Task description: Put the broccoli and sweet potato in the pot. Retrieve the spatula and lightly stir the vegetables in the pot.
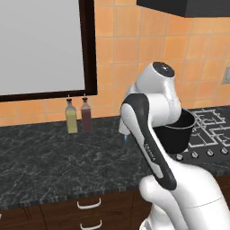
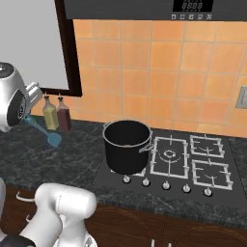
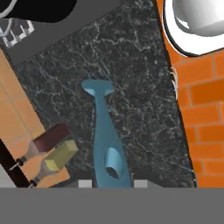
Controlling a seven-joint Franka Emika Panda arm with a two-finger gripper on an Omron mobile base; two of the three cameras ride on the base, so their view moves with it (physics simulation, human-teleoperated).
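My gripper (image 3: 112, 183) is shut on the handle of the light blue spatula (image 3: 104, 131). The spatula's flat head points away from the hand, over the dark counter. In the right base view the spatula (image 2: 48, 134) slants down from the hand at the far left, its head close above the counter. The black pot (image 2: 126, 144) stands on the stove's front left burner, well to the right of the spatula. It also shows behind the arm (image 1: 179, 130). The broccoli and sweet potato are hidden, and the pot's inside is too dark to read.
Two bottles, one yellow (image 2: 50, 118) and one dark red (image 2: 63, 119), stand against the tiled wall just behind the spatula. The stove (image 2: 193, 159) has bare burners right of the pot and knobs along its front. A dark-framed window (image 1: 40, 45) hangs above the counter.
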